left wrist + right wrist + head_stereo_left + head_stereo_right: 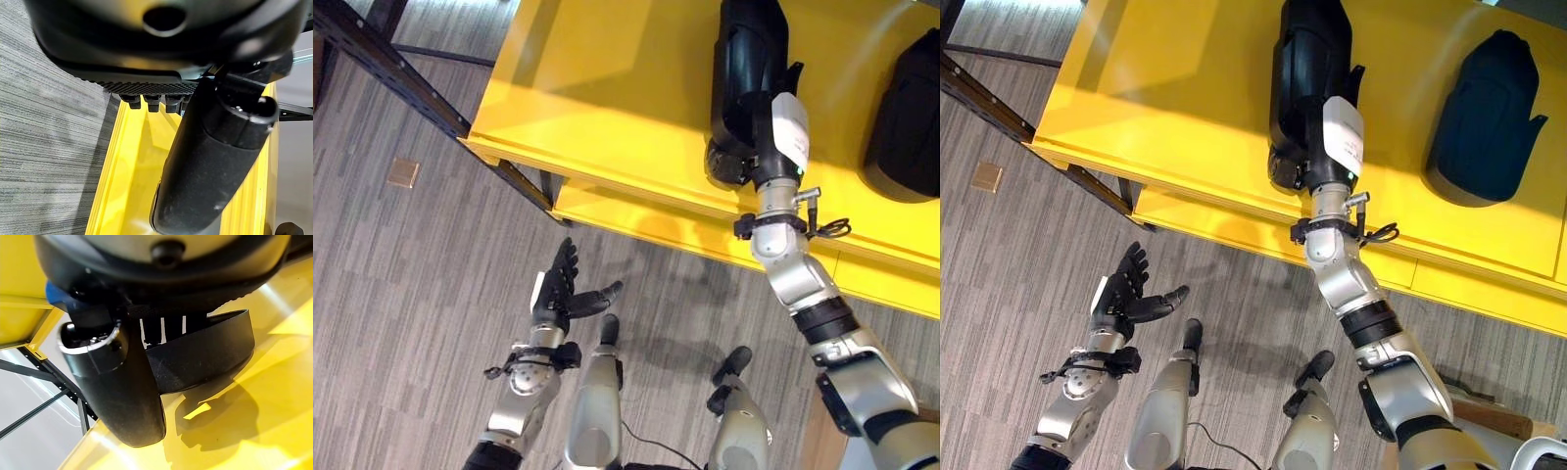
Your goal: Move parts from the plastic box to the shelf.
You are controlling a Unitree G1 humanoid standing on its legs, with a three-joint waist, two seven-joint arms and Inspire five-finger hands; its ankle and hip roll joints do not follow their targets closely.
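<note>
On shelf (1185, 88): right robot hand (1317, 147) grips black part (1307, 59); left robot hand (563, 289) open

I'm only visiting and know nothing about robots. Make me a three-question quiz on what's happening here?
1. True or false: the left hand is holding a part.
2. The right hand rests on a black part lying on: A) the floor B) the yellow shelf C) a plastic box
3. How many black parts lie on the shelf, counting the second black part?

Key: 1 false, its fingers are spread and it hangs over the floor. 2 B. 3 two.
</note>
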